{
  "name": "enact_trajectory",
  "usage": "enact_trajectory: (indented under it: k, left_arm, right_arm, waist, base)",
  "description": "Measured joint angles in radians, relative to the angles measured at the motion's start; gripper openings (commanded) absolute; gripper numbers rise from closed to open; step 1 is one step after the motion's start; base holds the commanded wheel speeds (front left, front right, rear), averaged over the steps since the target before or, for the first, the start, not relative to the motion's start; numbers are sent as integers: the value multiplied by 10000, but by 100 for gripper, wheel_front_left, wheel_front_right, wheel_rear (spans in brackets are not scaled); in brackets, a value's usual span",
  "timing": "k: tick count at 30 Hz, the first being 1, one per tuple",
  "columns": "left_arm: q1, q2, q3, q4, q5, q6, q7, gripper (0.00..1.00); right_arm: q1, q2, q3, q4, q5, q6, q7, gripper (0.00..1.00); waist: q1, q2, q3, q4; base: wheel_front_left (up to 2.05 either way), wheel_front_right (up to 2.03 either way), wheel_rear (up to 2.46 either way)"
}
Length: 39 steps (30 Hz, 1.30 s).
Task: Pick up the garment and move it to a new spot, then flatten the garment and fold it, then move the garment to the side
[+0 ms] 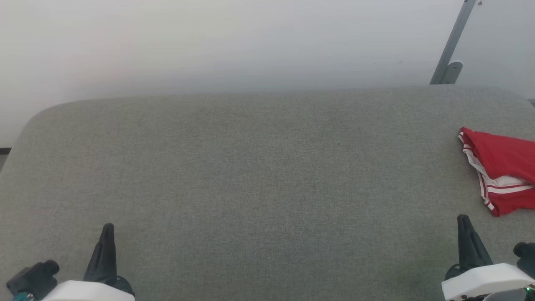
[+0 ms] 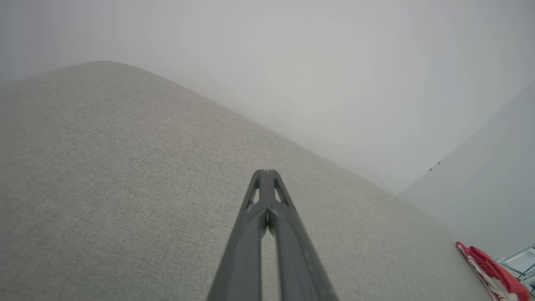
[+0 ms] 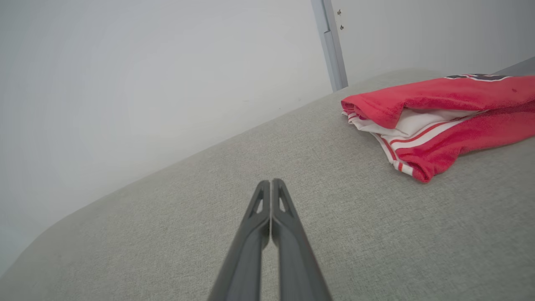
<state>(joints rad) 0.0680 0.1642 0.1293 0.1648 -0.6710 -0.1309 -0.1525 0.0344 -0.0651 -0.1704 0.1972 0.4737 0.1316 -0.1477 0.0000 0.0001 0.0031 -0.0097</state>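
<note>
pinching shut on nothing, the left gripper (image 1: 108,228) and right gripper (image 1: 462,218) are hovering over the grey pad (image 1: 250,175). the garment (image 1: 503,167) is lying at the pad's right edge, beyond the right gripper; reaching without opening is probably risking shoving it off.

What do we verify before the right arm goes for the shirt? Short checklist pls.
1. Target found: the garment lies bunched near the right end of the grey surface. ok
2. Jaws ready for a grasp: the right gripper is shut, fingertips together. not ok
3. Left gripper free to help: shut on nothing, hovering at the near left. ok
4. Approach path: only the grey surface lies between the right gripper and the garment's near hem. ok
5. Garment's full extent: it runs past the head view's right edge. cannot tell
</note>
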Motion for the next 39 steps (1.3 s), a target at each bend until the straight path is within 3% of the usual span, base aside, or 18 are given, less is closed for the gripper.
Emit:
enact_trajectory:
  k: [39]
  left_arm:
    - [-842,-550,-67,387,-4583,2,1292,0]
  right_arm:
    - [-677,56,276,236,5572,-10,1275,0]
  waist:
    - [0,0,0,37]
  base:
    - [0,0,0]
